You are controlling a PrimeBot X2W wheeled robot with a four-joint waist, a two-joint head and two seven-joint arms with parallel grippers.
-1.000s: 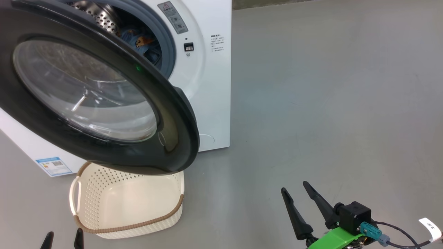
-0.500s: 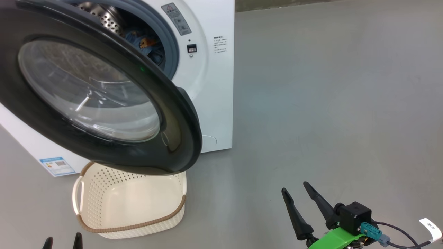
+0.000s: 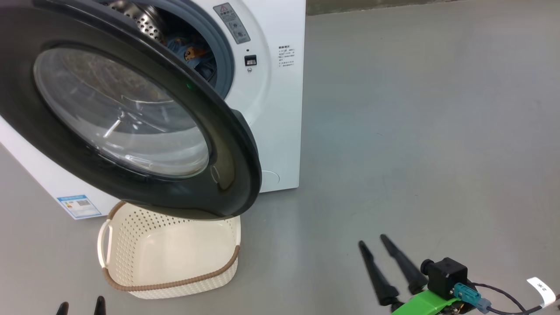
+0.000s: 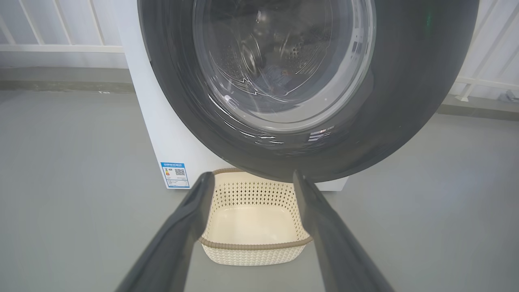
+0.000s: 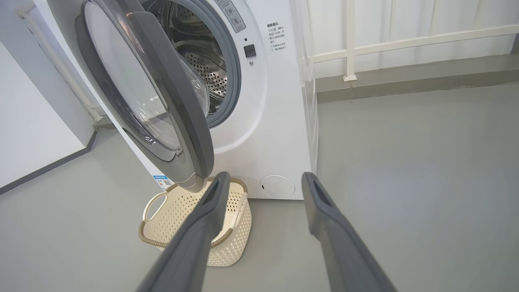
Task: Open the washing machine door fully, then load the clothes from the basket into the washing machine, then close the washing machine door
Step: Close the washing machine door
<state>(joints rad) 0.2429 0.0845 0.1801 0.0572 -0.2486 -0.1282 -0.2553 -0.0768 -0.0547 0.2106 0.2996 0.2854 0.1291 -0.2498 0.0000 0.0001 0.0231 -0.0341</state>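
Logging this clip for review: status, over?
Left gripper open, empty; right gripper open, empty. Basket empty, clothes in drum, washing machine door partly open. Basket under door's lower edge.

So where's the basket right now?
In the head view the basket sits on the floor, lower left, right below the open washing machine door.

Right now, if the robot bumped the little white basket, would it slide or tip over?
Probably slide. The basket looks empty and is holey plastic, so likely light. It sits low and wide on the smooth floor, so tipping seems unlikely. Its thin walls might flex.
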